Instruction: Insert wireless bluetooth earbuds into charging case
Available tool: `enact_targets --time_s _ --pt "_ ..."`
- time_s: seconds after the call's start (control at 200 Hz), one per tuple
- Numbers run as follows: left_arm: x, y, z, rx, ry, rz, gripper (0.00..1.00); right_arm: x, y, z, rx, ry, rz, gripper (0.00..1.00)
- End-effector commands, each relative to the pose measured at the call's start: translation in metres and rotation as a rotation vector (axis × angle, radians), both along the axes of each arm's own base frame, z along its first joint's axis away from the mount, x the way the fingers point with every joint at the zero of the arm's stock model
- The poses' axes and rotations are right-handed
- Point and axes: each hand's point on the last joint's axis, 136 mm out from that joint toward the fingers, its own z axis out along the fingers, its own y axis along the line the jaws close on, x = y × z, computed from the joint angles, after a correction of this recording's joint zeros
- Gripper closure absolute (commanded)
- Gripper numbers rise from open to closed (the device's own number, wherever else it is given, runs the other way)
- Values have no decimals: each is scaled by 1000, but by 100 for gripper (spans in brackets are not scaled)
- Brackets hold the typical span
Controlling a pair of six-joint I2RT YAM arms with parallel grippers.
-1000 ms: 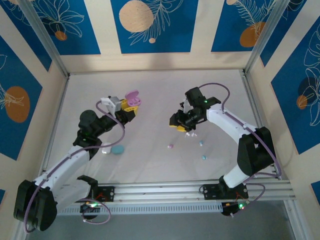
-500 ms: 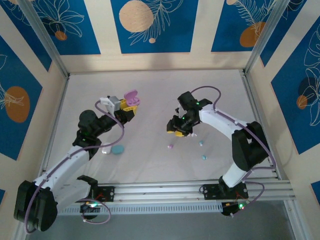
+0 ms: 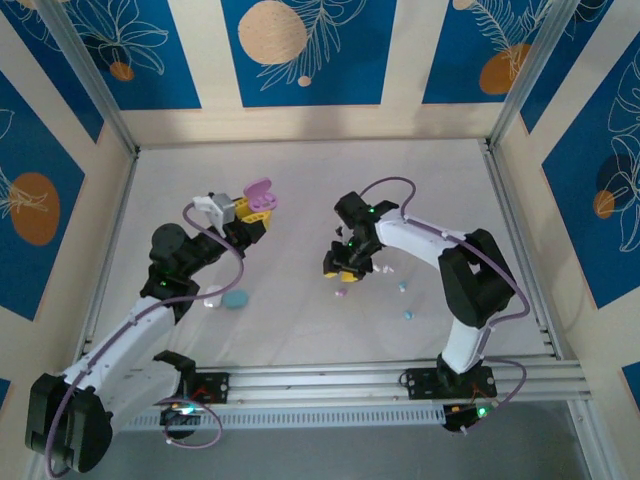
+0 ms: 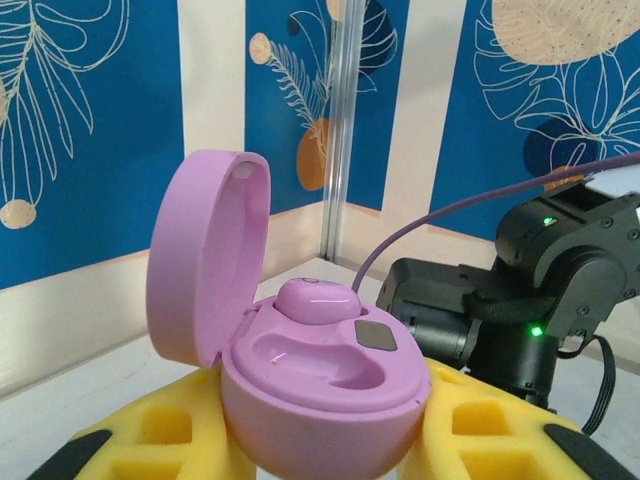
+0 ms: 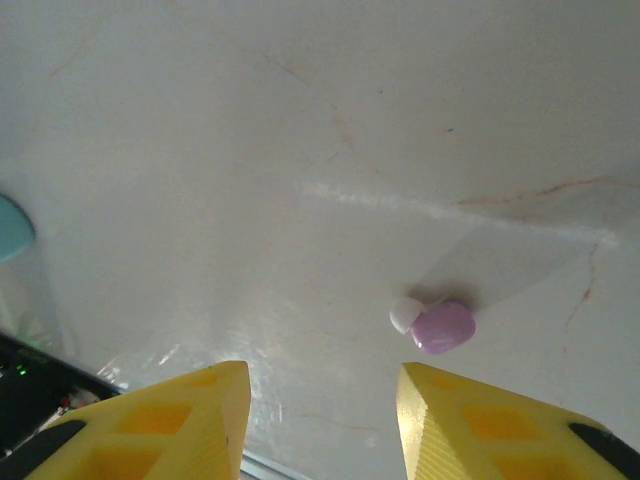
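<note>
Left gripper (image 3: 248,214) sits left of centre in the top view, its yellow pads (image 4: 150,440) clamped on the base of a pink charging case (image 4: 320,370). The case's lid is swung up and one pink earbud (image 4: 315,300) is seated inside. Below it, a teal case (image 3: 235,299) lies on the table (image 3: 300,180). Right of centre, the right gripper (image 5: 320,420) hangs with its jaws apart and empty, just above a loose pink earbud (image 5: 443,327) on the table. Two teal earbuds (image 3: 403,287) lie further right, apart from each other.
</note>
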Motion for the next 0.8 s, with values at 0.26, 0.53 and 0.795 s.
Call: enact_targets --time_s 0.26,0.53,0.795 --pt "-9 2 26 -46 -41 -29 78 -25 -21 -24 -69 98 -125 58" --pt "-10 -2 27 -48 -35 -59 78 -30 -17 -29 -34 120 -161 56" --pt "-11 -6 27 -51 -24 -85 78 -29 -18 -39 -36 120 -175 56"
